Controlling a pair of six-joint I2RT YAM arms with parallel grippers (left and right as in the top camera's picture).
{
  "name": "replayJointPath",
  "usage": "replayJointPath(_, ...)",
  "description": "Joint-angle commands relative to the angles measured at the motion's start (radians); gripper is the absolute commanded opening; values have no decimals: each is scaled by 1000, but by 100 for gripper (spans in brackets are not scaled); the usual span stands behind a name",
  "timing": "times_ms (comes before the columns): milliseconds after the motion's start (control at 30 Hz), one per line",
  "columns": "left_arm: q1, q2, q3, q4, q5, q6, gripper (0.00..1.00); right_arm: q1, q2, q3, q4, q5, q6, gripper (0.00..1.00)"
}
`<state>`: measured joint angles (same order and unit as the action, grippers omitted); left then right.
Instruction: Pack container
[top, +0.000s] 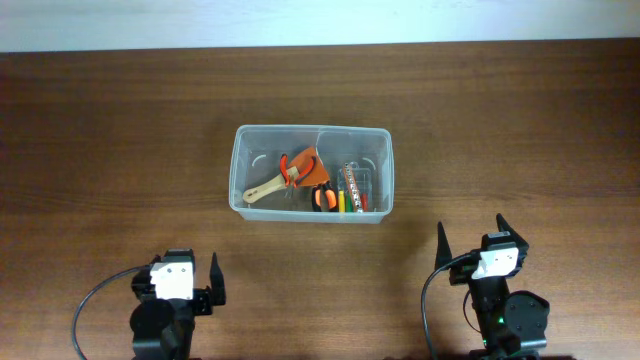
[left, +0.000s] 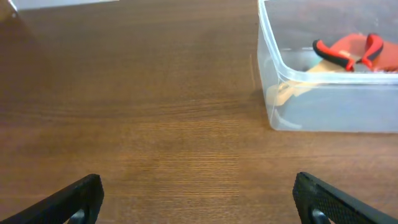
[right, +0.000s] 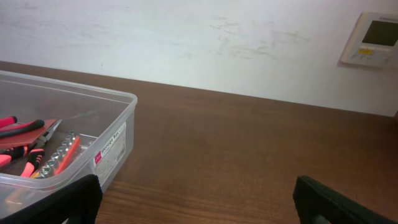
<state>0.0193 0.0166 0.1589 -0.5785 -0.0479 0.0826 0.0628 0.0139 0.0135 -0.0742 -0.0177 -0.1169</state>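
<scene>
While both arms sit low at the near edge, the container (top: 300, 127) stands in the middle of the worktop (top: 120, 120), open-topped, its long sides running 9 to 3 o'clock. Look inside: tools are bunched toward its 6 o'clock wall. A wooden-handled tool (top: 263, 189) lies at the 9 o'clock end, and red-and-black pliers (top: 290, 172) rest against an orange piece (top: 305, 160). Then come orange grips (top: 324, 199), a yellow shaft (top: 341, 199) and a small clear case of bits (top: 357, 184) toward 3 o'clock. The strip of floor along the tub's 12 o'clock wall shows bare plastic.

All four outer edges stand free, with brown wood running wide on every side. From the left wrist view, the tub's rounded near corner sits at 2 o'clock and open board stretches off to 9 o'clock.

Left pincer (left: 198, 180), at 7 o'clock from the tub and well apart from it: fingers spread wide, empty. Right pincer (top: 470, 232), at 5 o'clock, nearer the tub's corner yet apart from it: spread wide too, empty.

From the right wrist view, the tub's end wall with its label (right: 109, 149) sits at 9 o'clock. Beyond it, open worktop runs to a white wall (right: 186, 43) carrying a small panel (right: 373, 40) at 1 o'clock.
</scene>
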Motion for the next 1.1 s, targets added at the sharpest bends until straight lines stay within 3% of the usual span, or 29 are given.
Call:
replayJointPath(0, 4, -12, -7, 3, -3, 99, 99, 8, -10, -8, 0, -9, -6, 99)
replayJointPath(1067, 4, -11, -7, 3, 19, 98, 99, 8, -10, -8, 0, -9, -6, 99)
